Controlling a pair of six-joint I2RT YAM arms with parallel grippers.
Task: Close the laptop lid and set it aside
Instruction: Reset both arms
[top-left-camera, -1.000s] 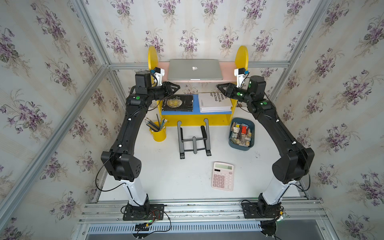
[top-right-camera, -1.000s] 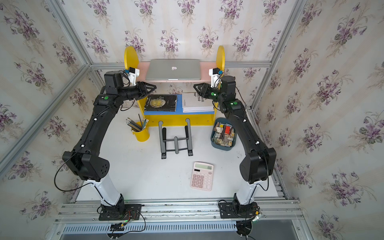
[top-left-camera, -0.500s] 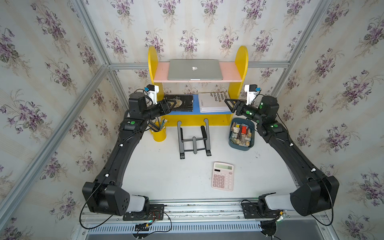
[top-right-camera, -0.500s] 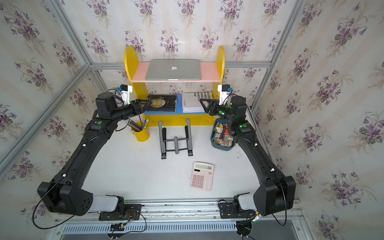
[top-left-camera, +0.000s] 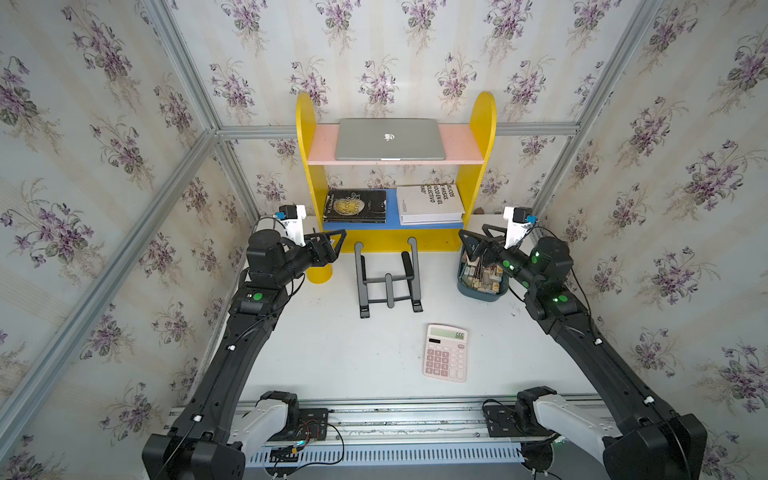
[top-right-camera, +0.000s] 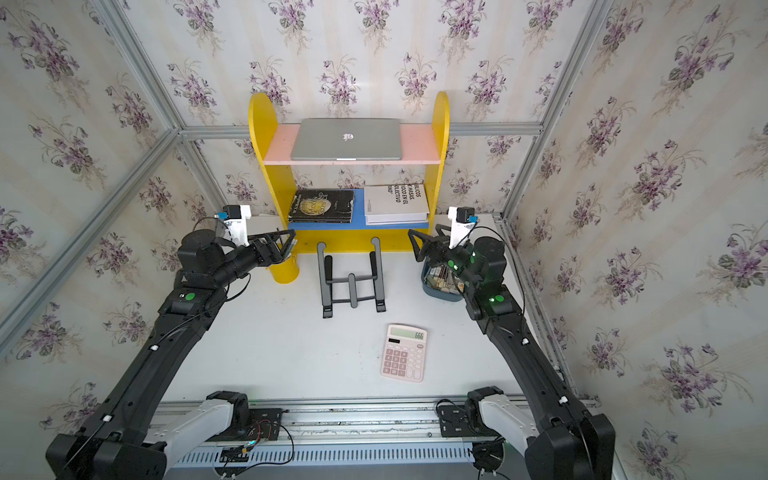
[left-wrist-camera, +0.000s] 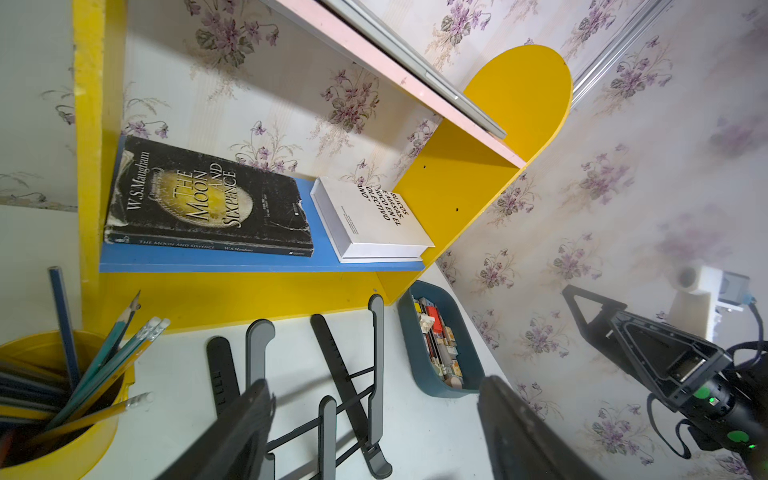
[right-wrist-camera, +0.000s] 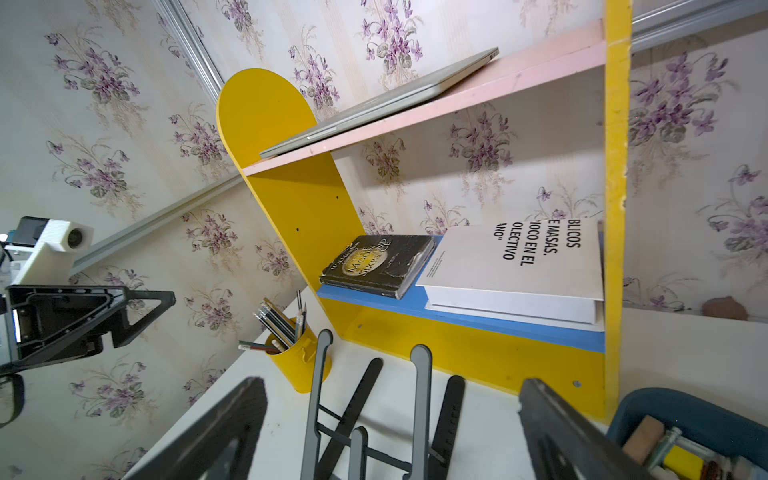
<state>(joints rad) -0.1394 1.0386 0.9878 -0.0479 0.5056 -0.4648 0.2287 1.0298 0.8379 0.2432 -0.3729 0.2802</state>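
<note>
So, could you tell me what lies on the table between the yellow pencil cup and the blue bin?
The black folding stand sits there alone, with nothing on it, as both top views show.

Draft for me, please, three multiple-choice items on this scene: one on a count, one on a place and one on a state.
1. How many volumes lie on the blue lower shelf?
A. one
B. two
C. three

2. Where does the laptop rest?
A. on the black stand
B. on the blue lower shelf
C. on the pink top shelf

3. How is the laptop lid?
A. shut flat
B. half open
C. upright, screen showing

Answers:
1 B: a black book and a white book lie side by side there.
2 C: both top views show it lying on that pink board.
3 A: only its silver back with the logo shows from above, and both wrist views show one thin closed edge.
</note>
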